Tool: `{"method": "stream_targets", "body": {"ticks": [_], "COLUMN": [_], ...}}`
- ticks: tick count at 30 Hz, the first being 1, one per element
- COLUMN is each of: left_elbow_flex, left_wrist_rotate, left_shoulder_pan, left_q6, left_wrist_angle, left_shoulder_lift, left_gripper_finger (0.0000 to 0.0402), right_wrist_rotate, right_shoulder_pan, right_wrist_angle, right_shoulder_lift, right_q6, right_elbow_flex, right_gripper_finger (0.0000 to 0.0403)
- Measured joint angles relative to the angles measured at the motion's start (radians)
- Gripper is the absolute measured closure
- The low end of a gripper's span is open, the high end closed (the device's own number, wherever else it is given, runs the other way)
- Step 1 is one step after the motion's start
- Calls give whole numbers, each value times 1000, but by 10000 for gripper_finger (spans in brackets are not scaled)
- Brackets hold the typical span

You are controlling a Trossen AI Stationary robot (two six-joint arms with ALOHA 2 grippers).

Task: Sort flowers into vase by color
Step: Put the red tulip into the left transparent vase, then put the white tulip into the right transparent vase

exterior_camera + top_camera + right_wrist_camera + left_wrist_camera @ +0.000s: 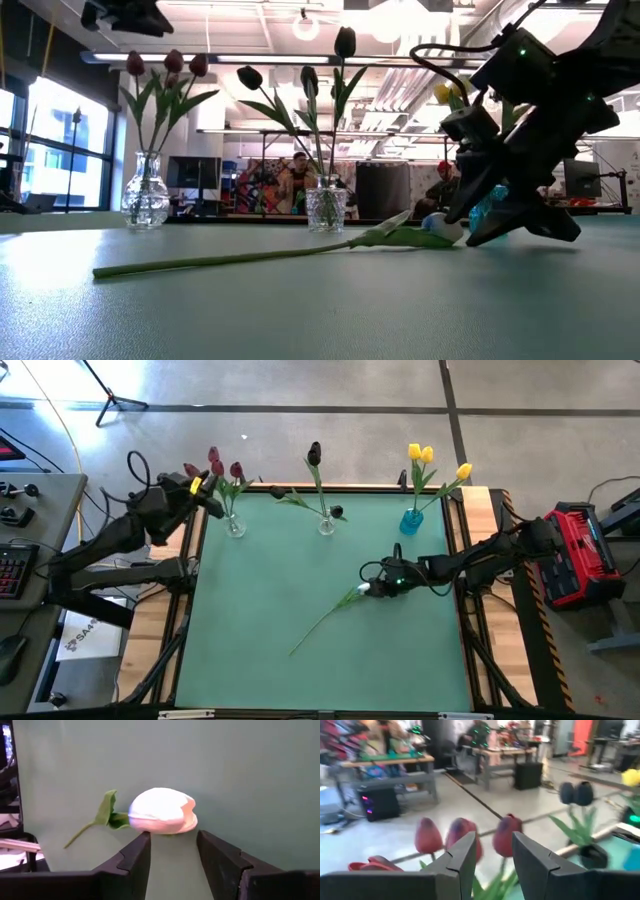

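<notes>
1. Lying flat on the green table mat (250, 590), the white tulip (162, 811) is the one flower not yet in a vase; its long stem runs away from the head toward the mat's near-left part.
2. Hovering low over that flower's head, the right gripper (378, 586) has its fingers spread apart with nothing between them; in the right wrist view the white head sits just beyond the two fingertips, not yet between them.
3. Standing along the far edge of the mat are three vases: the clear vase of dark red tulips (234, 524), the clear vase of black tulips (326, 523) and the blue vase of yellow tulips (411, 520).
4. Waiting beside the dark red tulips, the left gripper (205, 490) is raised near their heads, its fingers parted and holding nothing.
5. Judging from this, the step in hand is the pick-up of the white tulip. The next move calls for easing the right gripper forward and down until the head or the stem just behind it lies between the fingers, then closing gently.
6. No vase of white flowers is visible, so where this tulip belongs cannot be told.
</notes>
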Motion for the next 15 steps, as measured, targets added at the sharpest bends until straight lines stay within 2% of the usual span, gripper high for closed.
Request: {"method": "stream_targets", "body": {"ticks": [5,10,15], "left_elbow_flex": [51,60,143], "left_wrist_rotate": [2,-16,-16], "left_shoulder_pan": [-57,-100,-138], "left_q6": [-34,8,69], "left_wrist_angle": [-113,-94,-90], "left_shoulder_lift": [7,7,44], "left_gripper_finger": [295,318,334], "right_wrist_rotate": [-10,-10,-10], "right_shoulder_pan": [0,0,3], "right_wrist_angle": [40,47,48], "right_shoulder_lift": [1,1,1], "right_q6": [0,-5,-10], "right_elbow_flex": [0,0,0], "right_gripper_finger": [247,247,247]}}
